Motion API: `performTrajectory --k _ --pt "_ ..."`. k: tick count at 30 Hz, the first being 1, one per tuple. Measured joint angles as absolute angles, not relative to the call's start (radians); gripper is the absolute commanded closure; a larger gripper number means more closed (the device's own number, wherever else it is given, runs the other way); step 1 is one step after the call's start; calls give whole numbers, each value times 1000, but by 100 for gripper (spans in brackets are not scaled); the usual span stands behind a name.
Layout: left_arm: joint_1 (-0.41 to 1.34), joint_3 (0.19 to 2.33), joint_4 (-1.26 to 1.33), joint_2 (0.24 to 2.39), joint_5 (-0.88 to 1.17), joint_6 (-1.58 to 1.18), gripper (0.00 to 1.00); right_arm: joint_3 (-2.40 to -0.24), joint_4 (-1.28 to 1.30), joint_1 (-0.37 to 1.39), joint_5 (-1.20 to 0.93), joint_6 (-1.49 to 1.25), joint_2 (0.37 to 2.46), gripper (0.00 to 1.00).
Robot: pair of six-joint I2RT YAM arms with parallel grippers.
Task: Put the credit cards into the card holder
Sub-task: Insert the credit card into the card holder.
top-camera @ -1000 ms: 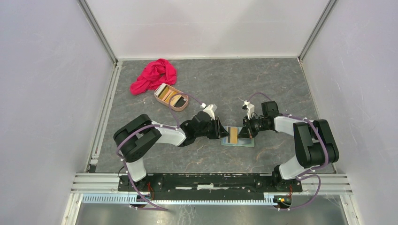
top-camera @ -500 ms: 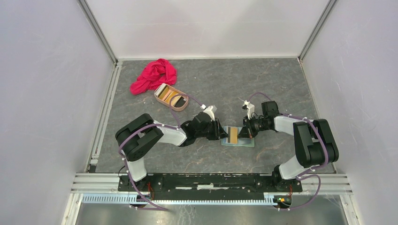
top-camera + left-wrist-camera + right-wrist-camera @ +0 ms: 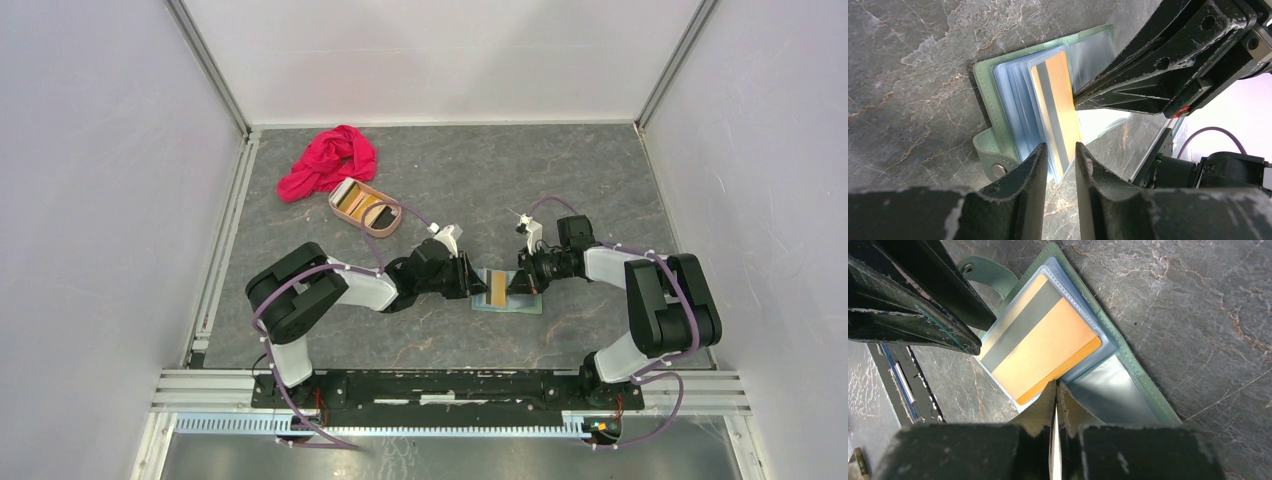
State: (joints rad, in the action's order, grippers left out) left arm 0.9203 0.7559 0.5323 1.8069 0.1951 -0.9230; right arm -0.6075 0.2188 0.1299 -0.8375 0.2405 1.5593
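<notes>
The card holder (image 3: 522, 303) is laid open on the counter (image 3: 580, 180) between the two tools, with its pale pockets facing up. An orange-gold card (image 3: 497, 288) is seen on the stack of pockets. Its long axis runs from the near side of the counter to the far side, slightly tilted. Its grey stripe runs along that axis, on the side toward the left arm. The snap tab (image 3: 993, 162) is also pointed toward the left arm.

The left tool (image 3: 1060, 150) stands partly open with its tips at the card's striped long edge; whether the card is pinched cannot be told. The right tool (image 3: 1055, 386) is closed, its tips set against the card's long edge. Whether a clear pocket is nipped between them cannot be made out.

How deep the card is seated is unclear. In the overhead view the holder's left end is covered by the left tool, and the contents of the tray (image 3: 390, 227) are too small to name.
</notes>
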Motion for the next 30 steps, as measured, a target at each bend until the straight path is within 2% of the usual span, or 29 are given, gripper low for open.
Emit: performTrajectory --k 30 --pt "927 810 628 1806 294 -953 69 -607 224 130 -766 279 1500 86"
